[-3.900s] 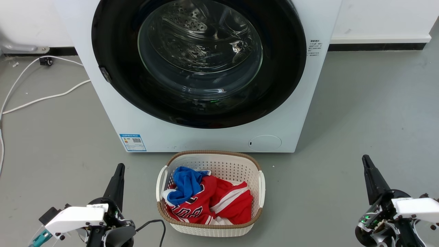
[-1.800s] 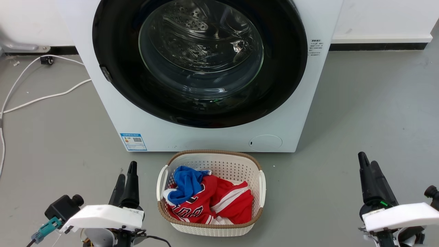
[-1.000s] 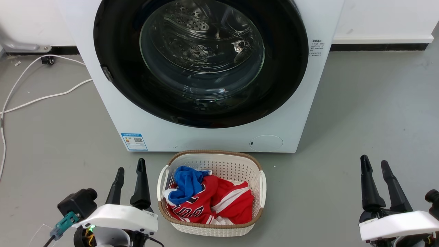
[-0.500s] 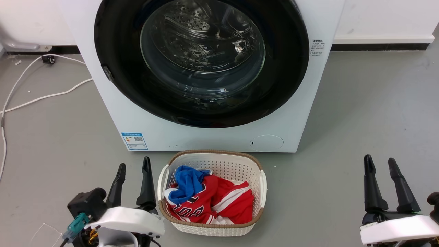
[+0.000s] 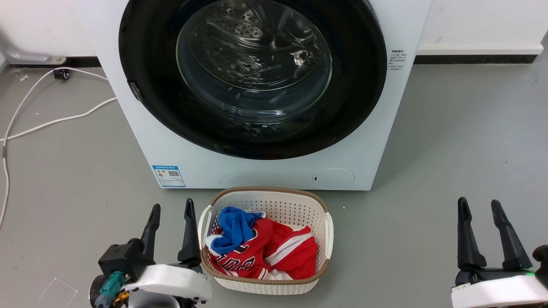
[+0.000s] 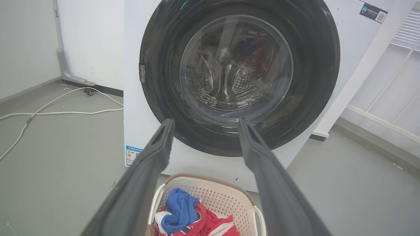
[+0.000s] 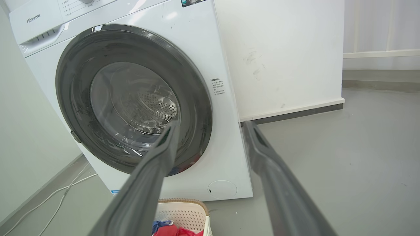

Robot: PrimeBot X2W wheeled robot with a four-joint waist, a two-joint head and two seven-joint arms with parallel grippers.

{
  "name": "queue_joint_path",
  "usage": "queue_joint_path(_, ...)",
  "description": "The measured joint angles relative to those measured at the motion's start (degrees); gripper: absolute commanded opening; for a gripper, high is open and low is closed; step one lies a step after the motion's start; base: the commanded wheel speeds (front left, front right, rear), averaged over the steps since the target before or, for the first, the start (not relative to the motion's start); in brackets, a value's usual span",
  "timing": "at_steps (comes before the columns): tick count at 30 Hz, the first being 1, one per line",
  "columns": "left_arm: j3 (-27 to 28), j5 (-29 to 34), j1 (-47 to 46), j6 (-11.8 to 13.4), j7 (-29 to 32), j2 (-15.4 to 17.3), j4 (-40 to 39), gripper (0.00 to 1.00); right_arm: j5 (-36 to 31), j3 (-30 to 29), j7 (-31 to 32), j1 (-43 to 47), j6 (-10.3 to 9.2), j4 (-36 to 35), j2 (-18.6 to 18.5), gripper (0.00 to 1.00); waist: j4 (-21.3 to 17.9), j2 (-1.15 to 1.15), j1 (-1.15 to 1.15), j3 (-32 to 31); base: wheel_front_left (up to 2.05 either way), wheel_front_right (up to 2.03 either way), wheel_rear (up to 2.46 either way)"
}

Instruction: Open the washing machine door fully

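We held both pincers low in front of the white boxy front-loading washing machine [image 5: 192, 167], well short of it. The left gripper [image 5: 173, 205] stood with its two long dark fingers parted and nothing between them, and the right gripper [image 5: 478, 202], toward the machine's other corner, was spread just as wide and equally empty. The task's thing, the large round glossy black door [image 5: 355, 107] with its bulging clear glass bowl, lay shut flat against the machine's front, nearly as wide as the machine itself. We judged the risks thus. The white perforated plastic laundry basket [image 5: 327, 231] with red and blue clothes [image 5: 282, 252] sat on the floor just in front of the machine's foot, beneath the door, so an arm reaching in low could knock it. The one likely purchase we saw was a small grey tab [image 5: 135, 91] on the door's rim at the machine's left side. On that slick surface our fingers could slip off, and a pull at the far rim, probably the hinge, would gain nothing. A white cable [image 5: 51, 122] trailed over the floor left of the machine and could snag our wheels. As to writing, "Hisense" [image 7: 34, 18] stood on the machine's top panel. The blue label [image 5: 168, 176] low on its front carried a code square, and the small black print [image 5: 396, 59] beside the door was too fine to read.
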Motion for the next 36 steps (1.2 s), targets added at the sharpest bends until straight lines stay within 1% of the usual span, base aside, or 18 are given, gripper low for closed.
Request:
queue_joint_path(15,-0.24,6.88,0.63,-0.38,-1.80,-0.44,0.41,1.00,-4.86,-0.44,-1.77,1.14,0.00,-0.18,0.01,1.00,0.09,0.00,0.00,0.01,0.00,0.00,0.00)
queue_joint_path(36,-0.56,13.66,1.46,-0.57,-4.03,-0.68,1.67,1.00,-10.87,-0.78,-3.88,2.50,0.09,-0.76,0.02,1.00,0.16,0.00,0.00,-0.20,0.00,0.00,0.00)
